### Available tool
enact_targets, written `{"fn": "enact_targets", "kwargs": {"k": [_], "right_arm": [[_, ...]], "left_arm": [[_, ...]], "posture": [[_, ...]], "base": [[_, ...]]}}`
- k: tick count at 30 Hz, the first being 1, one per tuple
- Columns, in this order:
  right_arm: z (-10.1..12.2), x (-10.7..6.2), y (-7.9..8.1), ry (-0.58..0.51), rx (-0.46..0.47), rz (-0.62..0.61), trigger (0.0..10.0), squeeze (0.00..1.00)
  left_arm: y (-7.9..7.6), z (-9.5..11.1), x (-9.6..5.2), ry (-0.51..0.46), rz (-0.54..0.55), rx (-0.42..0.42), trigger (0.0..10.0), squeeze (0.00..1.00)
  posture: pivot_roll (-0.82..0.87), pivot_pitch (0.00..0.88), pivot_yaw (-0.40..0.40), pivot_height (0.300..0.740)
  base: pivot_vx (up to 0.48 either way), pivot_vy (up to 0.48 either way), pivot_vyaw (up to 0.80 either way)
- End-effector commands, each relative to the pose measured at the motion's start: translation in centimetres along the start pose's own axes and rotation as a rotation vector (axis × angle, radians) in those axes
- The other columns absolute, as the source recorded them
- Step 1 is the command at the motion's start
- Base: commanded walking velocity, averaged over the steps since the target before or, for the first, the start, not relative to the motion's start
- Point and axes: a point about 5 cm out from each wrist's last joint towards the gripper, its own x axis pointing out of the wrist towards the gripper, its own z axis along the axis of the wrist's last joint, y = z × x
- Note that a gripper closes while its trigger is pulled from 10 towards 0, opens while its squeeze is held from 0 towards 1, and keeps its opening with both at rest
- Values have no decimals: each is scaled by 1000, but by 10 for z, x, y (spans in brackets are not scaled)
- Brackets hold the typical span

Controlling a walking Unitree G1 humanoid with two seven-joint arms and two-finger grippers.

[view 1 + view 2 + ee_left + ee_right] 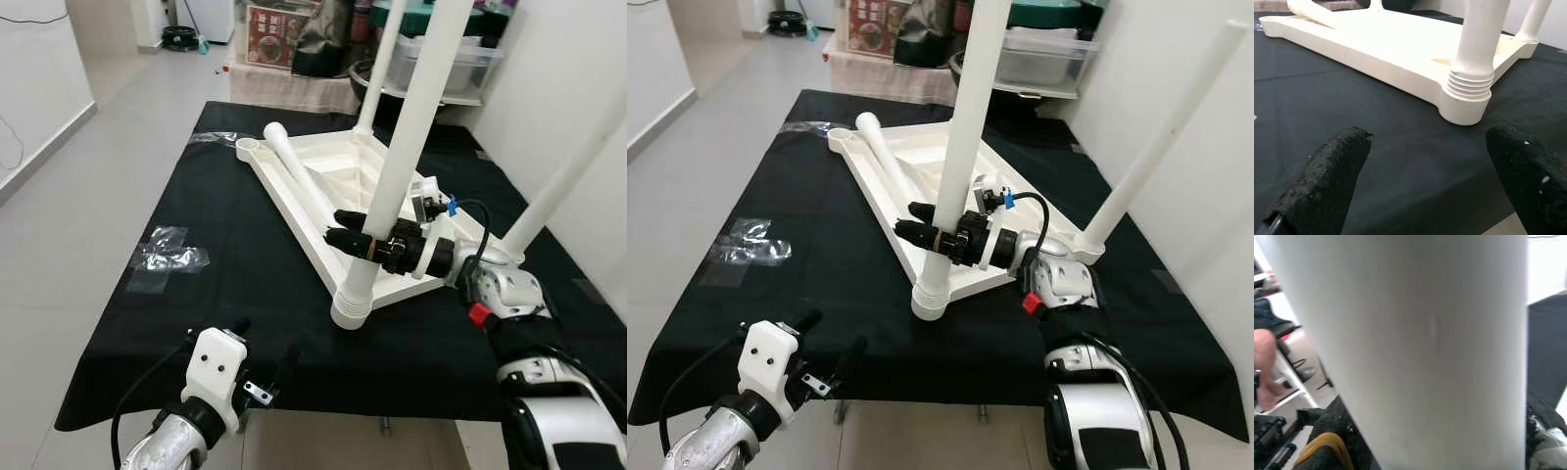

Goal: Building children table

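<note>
The white children's table [323,162] lies upside down on a black cloth [147,323]. Three white legs stand in its corner sockets: the near one [411,117], one on the right [568,181] and a far one [384,59]. A loose leg [299,174] rests slanted across the underside. My right gripper [348,235] is shut around the near leg low down, just above its threaded socket [1469,85]; up close the leg [1425,347] sits between the fingers. My left gripper [265,345] sits open at the cloth's front edge, short of that socket, fingers [1327,181] apart and holding nothing.
A patch of crumpled clear tape [167,257] sticks to the cloth at the left. Plastic storage bins [460,59] and bags stand behind the worktable. A white wall runs close along the right side, with open tiled floor [88,186] to the left.
</note>
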Motion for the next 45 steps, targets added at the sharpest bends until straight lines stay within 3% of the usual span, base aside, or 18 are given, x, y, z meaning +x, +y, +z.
{"fn": "enact_targets", "kwargs": {"k": [1,2,12,15,16,17,18,19,20,21,23,25,27,29,36,37,38,45], "right_arm": [[10,12,3,-19,-45,66,7490,0],[10,15,2,-18,-53,71,0,0],[-7,19,-2,-32,-61,-56,0,0],[-16,16,-9,-24,-58,-317,0,0],[-16,16,-9,-24,-58,-317,0,0],[-21,13,-12,-23,-59,-479,0,0],[-21,13,-12,-23,-59,-479,0,0],[-25,8,-16,-32,-48,-644,0,0],[-25,8,-16,-32,-48,-644,0,0],[-30,-3,-18,-54,-30,-887,0,0],[-30,-3,-18,-54,-30,-887,0,0],[-44,-23,-3,-102,6,-1330,0,0],[-44,-23,-3,-102,6,-1330,0,0],[-56,-26,15,-127,60,-1525,0,0],[-62,2,27,-162,173,-1556,0,0],[-58,13,28,-191,169,-1496,10000,0],[-53,22,30,-215,145,-1433,10000,1000],[-44,29,32,-250,101,-1359,10000,1000]], "left_arm": [[-3,-2,-2,4,-11,-11,10000,0],[-4,-2,-2,5,-12,-10,10000,0],[-4,-3,-1,6,-18,-3,10000,0],[-3,-3,0,4,-19,1,10000,0],[-3,-3,0,4,-19,1,10000,0],[-3,-3,0,4,-18,2,10000,0],[-3,-3,0,4,-18,2,10000,0],[-3,-3,0,4,-18,4,10000,0],[-3,-3,0,4,-18,4,10000,0],[-2,-3,0,4,-17,6,10000,0],[-2,-3,0,4,-17,6,10000,0],[-3,-3,1,6,-26,10,10000,0],[-3,-3,1,6,-26,10,10000,0],[-4,-2,1,8,-30,13,10000,0],[-4,-3,0,11,-25,9,10000,0],[-5,-3,0,11,-26,7,10000,0],[-5,-4,0,12,-28,6,10000,0],[-6,-4,1,13,-32,4,10000,0]], "posture": [[170,45,-154,740],[171,44,-155,740],[168,34,-152,740],[143,31,-146,740],[143,31,-146,740],[138,28,-144,740],[138,28,-144,740],[138,28,-144,740],[138,28,-144,740],[126,26,-134,740],[126,26,-134,740],[125,24,-128,740],[125,24,-128,740],[132,25,-132,740],[134,29,-135,740],[129,33,-134,740],[127,33,-135,740],[124,36,-137,740]], "base": [[0,0,0],[0,0,0],[0,0,0],[0,0,0],[0,0,0],[0,0,0],[0,0,0],[0,0,0],[0,0,0],[0,0,0],[0,0,0],[0,0,0],[0,0,0],[0,0,0],[0,0,0],[0,0,0],[0,0,0],[0,0,0]]}}
